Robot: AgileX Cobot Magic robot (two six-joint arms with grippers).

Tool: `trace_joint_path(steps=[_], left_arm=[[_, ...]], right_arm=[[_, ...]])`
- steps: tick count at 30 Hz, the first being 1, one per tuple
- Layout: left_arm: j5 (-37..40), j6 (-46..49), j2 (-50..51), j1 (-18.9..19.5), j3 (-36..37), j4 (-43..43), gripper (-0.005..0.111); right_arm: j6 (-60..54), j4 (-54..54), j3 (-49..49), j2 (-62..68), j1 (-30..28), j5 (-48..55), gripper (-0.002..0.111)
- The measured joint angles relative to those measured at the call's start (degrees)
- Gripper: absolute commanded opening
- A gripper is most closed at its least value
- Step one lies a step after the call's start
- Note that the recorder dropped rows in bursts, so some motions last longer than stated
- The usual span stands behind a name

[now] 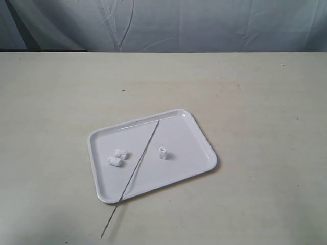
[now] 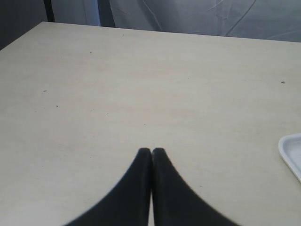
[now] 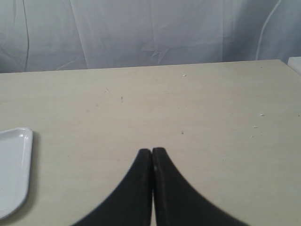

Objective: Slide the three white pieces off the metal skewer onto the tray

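Note:
The white tray [image 1: 199, 138] lies in the middle of the table in the exterior view. Three white pieces lie loose on it: two side by side [image 1: 121, 152] [image 1: 115, 162] on its left part and one [image 1: 163, 153] near the middle. The thin metal skewer [image 1: 140, 157] lies bare and slanted across the tray, its near end [image 1: 104, 232] sticking out over the table. Neither arm shows in the exterior view. My left gripper [image 2: 151, 150] is shut over bare table, with a tray corner [image 2: 290, 151] at the edge of its view. My right gripper [image 3: 152, 150] is shut too, beside a tray corner [image 3: 14, 169].
The beige table [image 1: 255, 92] stretches wide around the tray. A pale wrinkled cloth backdrop [image 1: 194, 23] hangs behind its far edge. Nothing else stands on the table.

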State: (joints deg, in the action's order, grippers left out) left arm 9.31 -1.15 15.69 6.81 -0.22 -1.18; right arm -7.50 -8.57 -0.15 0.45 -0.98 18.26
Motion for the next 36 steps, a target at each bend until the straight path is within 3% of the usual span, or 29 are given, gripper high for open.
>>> trace_joint_path(steps=[24, 30, 36], left_arm=[[0.12, 0.0, -0.48, 0.0, 0.0, 1.18, 0.0], [0.34, 0.0, -7.8, -0.12, 0.09, 1.18, 0.0], [7.87, 2.2, -14.54, -0.33, 0.09, 3.02, 0.0]], right_arm=[[0.0, -0.74, 0.0, 0.0, 0.0, 0.0, -0.001], [0.0, -0.91, 0.0, 0.0, 0.0, 0.0, -0.001], [0.0, -0.91, 0.0, 0.0, 0.0, 0.0, -0.001]])
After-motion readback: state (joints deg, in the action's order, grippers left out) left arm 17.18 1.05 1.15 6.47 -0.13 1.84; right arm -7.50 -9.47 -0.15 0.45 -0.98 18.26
